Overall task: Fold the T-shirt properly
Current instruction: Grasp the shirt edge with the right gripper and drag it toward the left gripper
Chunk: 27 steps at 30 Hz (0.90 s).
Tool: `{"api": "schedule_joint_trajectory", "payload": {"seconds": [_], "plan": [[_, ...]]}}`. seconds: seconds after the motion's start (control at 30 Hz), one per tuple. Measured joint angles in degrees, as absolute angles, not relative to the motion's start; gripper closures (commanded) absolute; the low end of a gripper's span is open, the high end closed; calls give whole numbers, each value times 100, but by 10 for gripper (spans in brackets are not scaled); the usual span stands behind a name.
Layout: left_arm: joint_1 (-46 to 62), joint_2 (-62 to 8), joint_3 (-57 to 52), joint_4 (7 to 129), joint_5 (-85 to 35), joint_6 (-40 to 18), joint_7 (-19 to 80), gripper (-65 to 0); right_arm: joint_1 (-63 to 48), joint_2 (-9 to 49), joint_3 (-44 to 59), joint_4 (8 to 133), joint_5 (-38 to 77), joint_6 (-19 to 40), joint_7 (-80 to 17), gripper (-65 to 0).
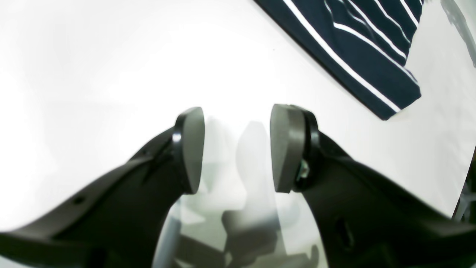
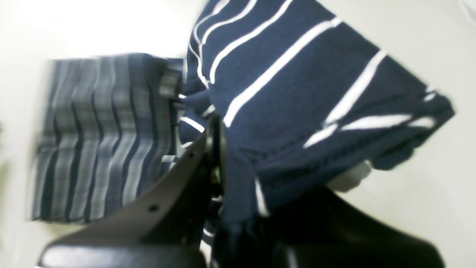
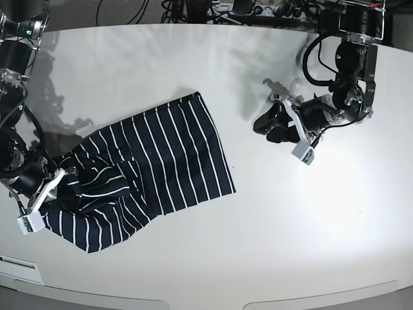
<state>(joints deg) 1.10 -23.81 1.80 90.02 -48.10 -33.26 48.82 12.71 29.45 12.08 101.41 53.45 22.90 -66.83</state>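
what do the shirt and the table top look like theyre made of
T-shirt: soft knit cloth, likely cotton jersey, matte; it drapes and bunches, and a fine knit grain shows in the right wrist view. Table: smooth hard white surface, perhaps laminate or painted board, glossy; it mirrors the left gripper.

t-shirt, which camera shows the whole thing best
The base view: the whole T-shirt is in view, partly on the table and partly held up by the right gripper. The left wrist view catches only one corner; the right wrist view shows blurred cloth bunched in the right gripper.
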Motion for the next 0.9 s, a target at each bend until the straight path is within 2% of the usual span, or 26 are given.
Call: {"api": "schedule_joint_trajectory", "payload": {"seconds": [0.33,0.53,0.73,0.77,0.87,0.9], "plan": [[113,-2176,178,9002,-4801,-3326,4897,-301,1240,2093,1210,10167,8184,3437,-8156,0],[113,-2112,180,9002,-4801,-3326,4899,-301,1223,1490,1186,10167,8294,3627,-8147,0],[113,-2115,180,9002,-4801,-3326,4901,-301,958,1081,757,10068,7520,3782,-7922,0],[113,-2112,180,9002,-4803,-3326,4901,-301,926,1039,644,10036,7483,3793,-7817,-14],[113,-2112,180,9002,-4801,-3326,4901,-301,862,961,145,10020,7546,3802,-7690,-316],[113,-2112,180,9002,-4803,-3326,4901,-301,864,932,-95,10020,7588,3824,-7693,-360]]}}
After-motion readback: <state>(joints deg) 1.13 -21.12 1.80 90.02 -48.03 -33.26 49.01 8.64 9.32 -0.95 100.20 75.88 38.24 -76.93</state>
